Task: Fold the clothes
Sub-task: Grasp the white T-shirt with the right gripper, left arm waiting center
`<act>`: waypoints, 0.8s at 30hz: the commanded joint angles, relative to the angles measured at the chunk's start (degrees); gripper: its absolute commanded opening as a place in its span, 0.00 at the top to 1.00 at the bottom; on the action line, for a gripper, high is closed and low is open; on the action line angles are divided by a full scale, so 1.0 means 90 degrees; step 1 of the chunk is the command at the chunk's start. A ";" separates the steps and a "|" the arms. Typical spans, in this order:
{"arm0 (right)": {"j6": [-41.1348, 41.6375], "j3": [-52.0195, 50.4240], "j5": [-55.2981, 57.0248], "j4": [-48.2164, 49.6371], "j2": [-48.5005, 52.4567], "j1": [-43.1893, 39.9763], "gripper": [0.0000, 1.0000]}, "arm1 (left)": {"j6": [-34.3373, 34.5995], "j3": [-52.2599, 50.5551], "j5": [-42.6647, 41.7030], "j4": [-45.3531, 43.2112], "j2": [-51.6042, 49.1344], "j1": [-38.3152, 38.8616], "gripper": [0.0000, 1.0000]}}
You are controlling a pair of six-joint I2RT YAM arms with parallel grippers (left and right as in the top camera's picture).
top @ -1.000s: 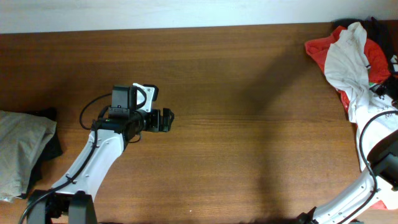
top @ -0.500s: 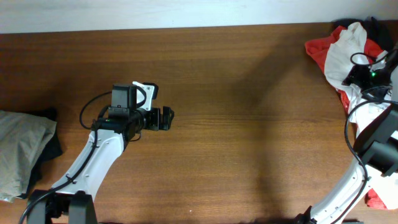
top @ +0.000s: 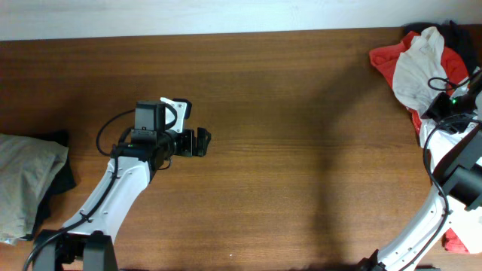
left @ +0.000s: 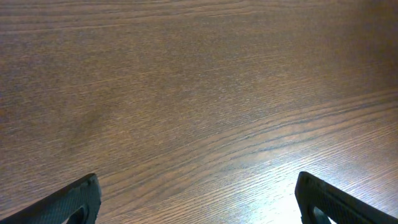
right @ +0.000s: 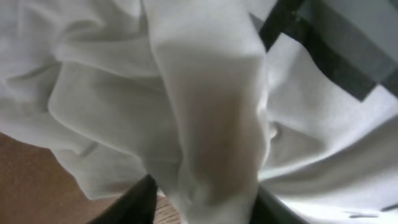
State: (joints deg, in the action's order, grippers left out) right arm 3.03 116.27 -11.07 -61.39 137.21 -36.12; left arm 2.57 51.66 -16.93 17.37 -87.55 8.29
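The clothes, a crumpled white T-shirt [top: 416,66], lie heaped at the far right of the table, partly over a red garment [top: 384,62]. My right gripper [top: 443,103] is down on the shirt's left edge. In the right wrist view a raised fold of the white fabric [right: 211,124] lies in the gap between the two dark fingers [right: 135,202], and the right gripper [right: 205,205] is still closing on it. A dark print [right: 323,43] shows on the shirt at upper right. My left gripper [top: 203,143] hovers open over bare wood at centre left, with nothing between its fingertips [left: 81,199].
A beige-grey folded garment [top: 22,181] lies on dark cloth at the left edge. The wooden table [top: 301,165] runs between the two arms. More red fabric [top: 452,239] shows by the right arm's base, near the right edge.
The right gripper swung in over the white T-shirt, settled lower on its left edge, and is closing from wide open onto a fold. The left arm has not moved.
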 commanded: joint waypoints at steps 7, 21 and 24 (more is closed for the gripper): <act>0.0049 0.0134 -0.0083 -0.0136 -0.0168 0.0104 0.96 | -0.0126 0.0151 0.0049 -0.0024 -0.0029 0.0019 0.01; 0.0097 0.1916 -0.0083 -0.1341 -0.0624 0.0401 0.96 | -0.0124 0.0151 0.0044 -0.0163 -0.0029 0.0019 0.01; 0.0097 0.2511 -0.0087 -0.1702 -0.0624 0.0401 0.96 | -0.0124 0.0151 0.0041 -0.0214 -0.0029 0.0019 0.01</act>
State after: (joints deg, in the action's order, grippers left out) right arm 3.44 133.73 -10.70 -74.91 134.04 -32.91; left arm 2.57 51.66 -16.93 16.05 -87.55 8.29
